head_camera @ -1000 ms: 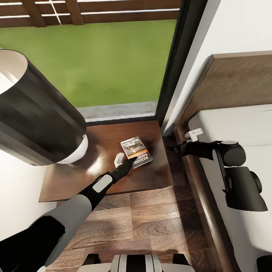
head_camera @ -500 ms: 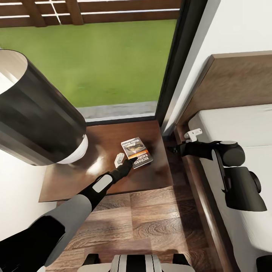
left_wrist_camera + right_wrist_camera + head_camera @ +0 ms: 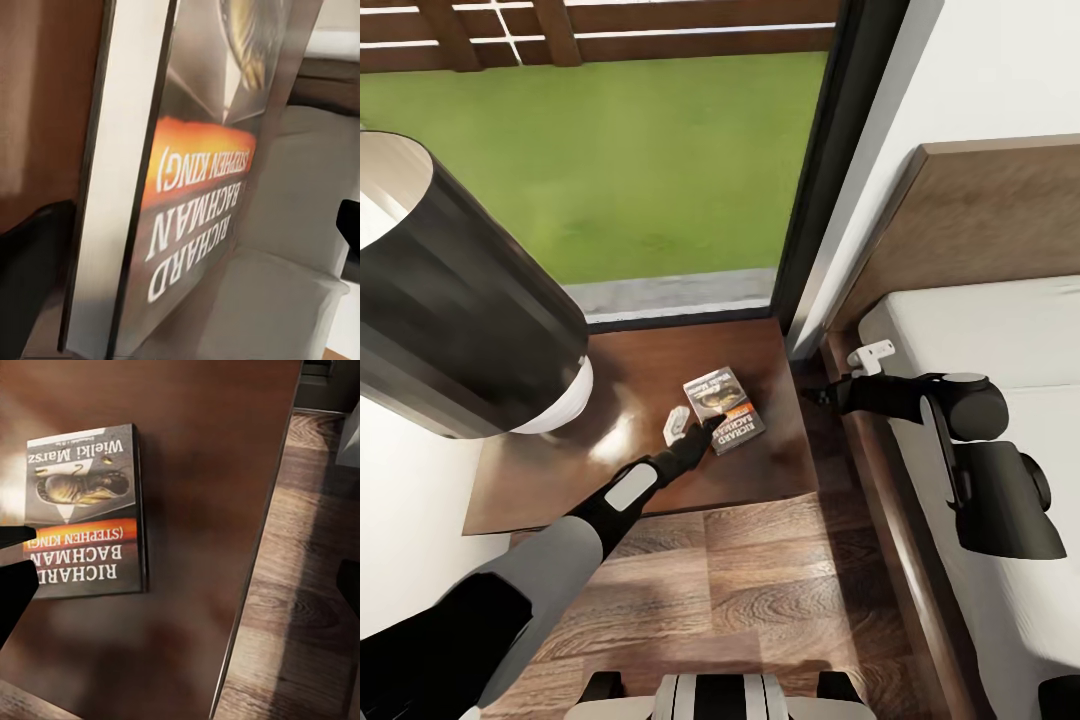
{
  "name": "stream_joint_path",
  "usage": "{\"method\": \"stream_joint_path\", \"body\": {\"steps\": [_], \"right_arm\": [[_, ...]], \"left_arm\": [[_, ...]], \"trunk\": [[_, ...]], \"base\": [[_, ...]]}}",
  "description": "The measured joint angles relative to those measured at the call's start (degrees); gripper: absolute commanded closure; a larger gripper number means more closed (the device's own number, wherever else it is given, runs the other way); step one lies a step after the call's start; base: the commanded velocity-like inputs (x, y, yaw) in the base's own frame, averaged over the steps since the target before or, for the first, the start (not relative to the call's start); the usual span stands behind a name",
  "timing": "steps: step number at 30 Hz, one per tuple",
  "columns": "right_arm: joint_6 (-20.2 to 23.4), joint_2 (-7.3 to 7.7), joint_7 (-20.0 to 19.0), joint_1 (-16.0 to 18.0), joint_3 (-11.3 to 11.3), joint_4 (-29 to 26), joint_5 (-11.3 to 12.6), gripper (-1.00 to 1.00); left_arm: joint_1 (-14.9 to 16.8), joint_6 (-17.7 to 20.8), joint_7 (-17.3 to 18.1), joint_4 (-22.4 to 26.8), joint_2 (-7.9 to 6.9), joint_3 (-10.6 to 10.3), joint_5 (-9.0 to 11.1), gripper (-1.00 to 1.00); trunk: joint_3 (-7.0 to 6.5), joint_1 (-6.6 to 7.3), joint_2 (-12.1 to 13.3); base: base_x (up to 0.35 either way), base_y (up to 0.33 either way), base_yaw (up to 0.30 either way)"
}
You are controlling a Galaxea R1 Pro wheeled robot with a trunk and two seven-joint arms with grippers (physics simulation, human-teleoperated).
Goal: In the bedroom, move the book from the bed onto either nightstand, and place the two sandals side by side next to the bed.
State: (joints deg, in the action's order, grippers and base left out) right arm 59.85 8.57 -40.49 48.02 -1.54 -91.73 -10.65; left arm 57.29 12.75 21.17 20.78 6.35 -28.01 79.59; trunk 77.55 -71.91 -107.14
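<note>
While our left gripper (image 3: 690,440) touches the book's (image 3: 724,411) near corner on the nightstand (image 3: 560,470), we cannot tell its opening; our right gripper (image 3: 822,393) likewise hovers rightward, unreadable.

One book, one nightstand, one bed

By the nightstand (image 3: 760,470): one book (image 3: 724,410) on top, one lamp (image 3: 460,310) beside, one bed (image 3: 980,330) right.

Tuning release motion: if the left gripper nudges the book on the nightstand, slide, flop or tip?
The book lies flat on the glossy nightstand, so it would probably slide rather than tip. It looks thin with a squared page block, so likely light and fairly stiff, bending a little if lifted by one edge. The left gripper is at its near corner, so a push may spin it.
</note>
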Motion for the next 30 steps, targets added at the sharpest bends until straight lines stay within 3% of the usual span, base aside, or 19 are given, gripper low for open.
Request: {"method": "stream_joint_path", "body": {"steps": [23, 30], "right_arm": [[0.0, 0.08, -0.03, 0.02, 0.14, 0.01, 0.0, -1.0], [0.0, -0.28, -0.05, 0.02, 0.1, 0.0, 0.01, -1.0]], "left_arm": [[-1.06, -0.45, -0.15, -0.02, 0.0, -0.05, -0.14, -1.0], [-1.49, -0.48, -3.9, 0.13, -0.18, -0.11, -0.33, -1.0]], "trunk": [[0.0, 0.0, 0.0], [0.0, 0.0, 0.0]], "base": [[0.0, 0.0, 0.0], [0.0, 0.0, 0.0]]}}
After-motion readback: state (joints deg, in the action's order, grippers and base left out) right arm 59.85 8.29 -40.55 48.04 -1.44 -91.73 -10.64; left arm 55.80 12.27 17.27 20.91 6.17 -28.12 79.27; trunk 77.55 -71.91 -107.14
